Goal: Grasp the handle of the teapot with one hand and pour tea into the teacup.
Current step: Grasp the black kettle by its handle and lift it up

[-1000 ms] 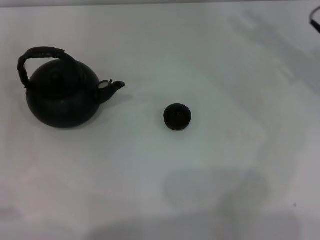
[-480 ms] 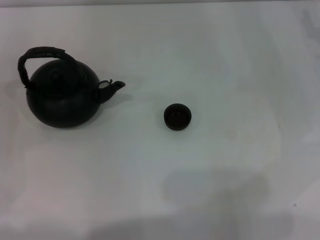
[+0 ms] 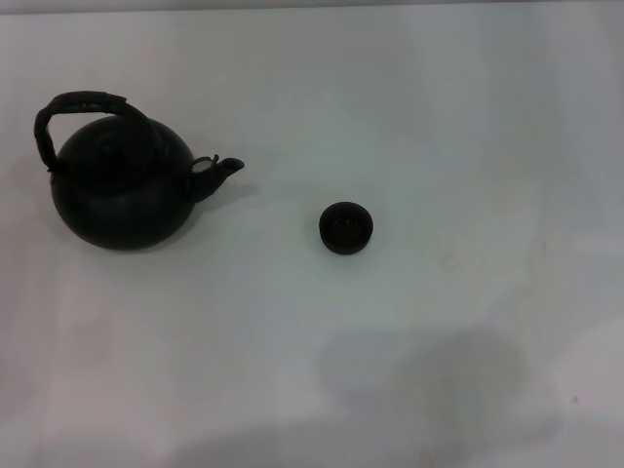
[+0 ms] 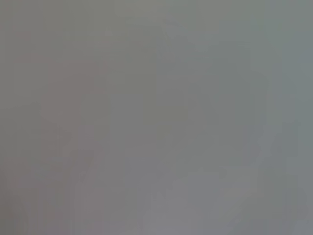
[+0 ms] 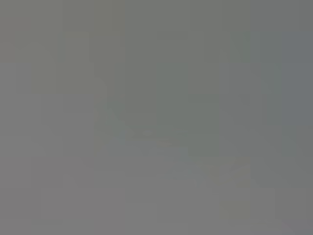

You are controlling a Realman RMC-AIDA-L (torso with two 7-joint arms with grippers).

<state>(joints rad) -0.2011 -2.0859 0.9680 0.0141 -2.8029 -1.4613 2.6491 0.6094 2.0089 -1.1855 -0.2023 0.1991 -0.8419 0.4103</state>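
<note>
Neither gripper in view, so their state and places relative to them cannot be told; teapot [image 3: 122, 195] upright on white desk [image 3: 439, 117], spout toward nearby teacup [image 3: 345, 227], handle [image 3: 83, 102] ungrasped; next, presumably, reaching for it.
</note>
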